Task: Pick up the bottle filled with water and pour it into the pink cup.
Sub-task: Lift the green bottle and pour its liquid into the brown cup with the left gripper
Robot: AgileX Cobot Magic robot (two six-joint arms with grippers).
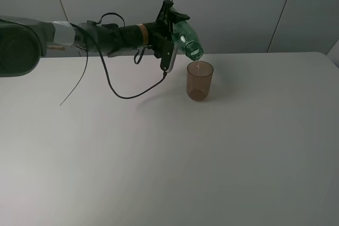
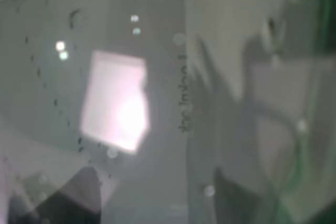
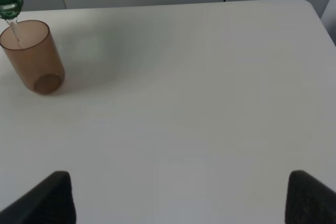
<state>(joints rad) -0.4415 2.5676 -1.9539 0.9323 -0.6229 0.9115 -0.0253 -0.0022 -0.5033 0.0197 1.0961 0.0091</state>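
- Left claw (image 1: 172, 35) clamps the tilted bottle (image 1: 188, 41), its mouth just above the cup (image 1: 199, 84) on the desk (image 1: 159, 157).
- Risk: mouth is off-centre; any drift likely wets the desk.
- Risk: a steeper tilt could cause a surge and splash.

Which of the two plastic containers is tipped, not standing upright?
The transparent green plastic bottle, held tilted neck-down by the left gripper; the brownish-pink plastic cup stands upright on the white table.
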